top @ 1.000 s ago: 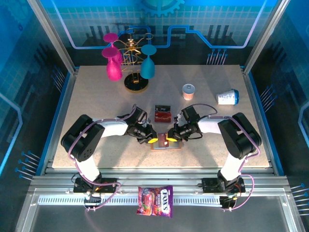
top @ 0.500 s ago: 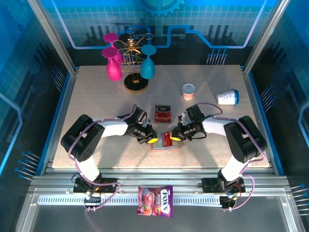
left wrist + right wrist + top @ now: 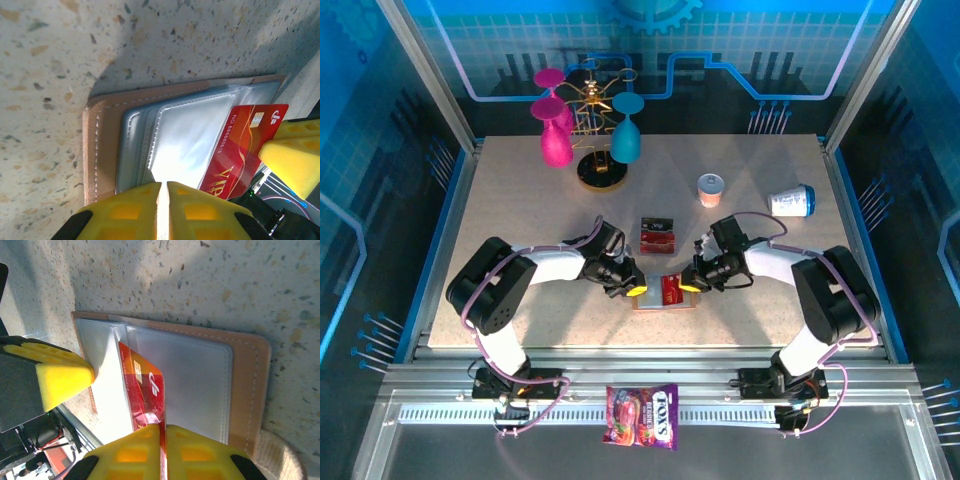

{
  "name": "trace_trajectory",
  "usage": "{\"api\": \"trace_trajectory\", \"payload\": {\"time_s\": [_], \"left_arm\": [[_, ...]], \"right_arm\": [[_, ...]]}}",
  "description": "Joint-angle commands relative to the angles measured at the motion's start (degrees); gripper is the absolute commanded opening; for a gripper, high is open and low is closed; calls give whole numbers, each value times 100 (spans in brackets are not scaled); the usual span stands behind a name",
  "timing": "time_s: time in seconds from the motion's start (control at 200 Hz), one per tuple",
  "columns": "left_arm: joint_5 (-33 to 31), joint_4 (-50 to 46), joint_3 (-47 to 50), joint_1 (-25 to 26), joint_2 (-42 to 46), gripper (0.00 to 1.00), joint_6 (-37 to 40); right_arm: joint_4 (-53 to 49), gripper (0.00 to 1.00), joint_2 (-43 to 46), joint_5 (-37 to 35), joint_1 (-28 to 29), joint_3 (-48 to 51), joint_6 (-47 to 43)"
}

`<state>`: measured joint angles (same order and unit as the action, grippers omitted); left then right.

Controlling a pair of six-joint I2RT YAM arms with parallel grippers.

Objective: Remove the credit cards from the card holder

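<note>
The card holder (image 3: 665,302) lies open near the table's front edge, tan outside (image 3: 93,150), grey-blue pockets inside (image 3: 200,380). One red credit card (image 3: 145,390) sticks partway out of a pocket, and my right gripper (image 3: 163,432) is shut on its edge. The same card (image 3: 245,145) shows at the holder's right side. My left gripper (image 3: 164,187) is shut, its tips resting on the holder's left pocket. The two grippers face each other across the holder, left (image 3: 638,290) and right (image 3: 690,285). Two more credit cards (image 3: 658,236), one red and one black, lie on the table just behind.
A gold rack with pink and teal glasses (image 3: 585,130) stands at the back left. A small orange cup (image 3: 710,188) and a tipped white-and-blue cup (image 3: 790,200) sit at the back right. A candy bag (image 3: 642,415) lies on the rail in front of the table.
My right gripper has drawn back to the right with the red card, so more of the card shows outside the pocket. The left gripper has stayed on the holder.
</note>
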<state>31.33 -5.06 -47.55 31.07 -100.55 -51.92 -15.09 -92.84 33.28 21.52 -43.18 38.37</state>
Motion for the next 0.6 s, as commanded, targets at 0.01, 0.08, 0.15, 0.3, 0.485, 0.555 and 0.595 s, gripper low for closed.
{"api": "trace_trajectory", "payload": {"time_s": [0.01,0.08,0.15,0.3,0.485,0.555,0.595], "left_arm": [[-195,-383,-27,-37,-73,14,129],[-189,-366,-24,-44,-76,14,123],[-189,-356,-26,-44,-74,14,116],[-186,-330,-19,-40,-75,14,102],[-172,-280,-11,-41,-50,14,71],[-161,-290,-34,-40,-47,14,75],[-150,-293,-50,-41,-43,14,62]], "right_arm": [[-356,11,193,-204,-69,5,-160],[-421,11,213,-260,-69,-15,-189],[-448,11,246,-284,-69,-23,-197],[-464,11,266,-300,-69,-32,-189],[-381,13,273,-248,-17,-33,-72],[-309,16,275,-192,25,-25,-2],[-265,17,279,-145,51,-13,59]]}}
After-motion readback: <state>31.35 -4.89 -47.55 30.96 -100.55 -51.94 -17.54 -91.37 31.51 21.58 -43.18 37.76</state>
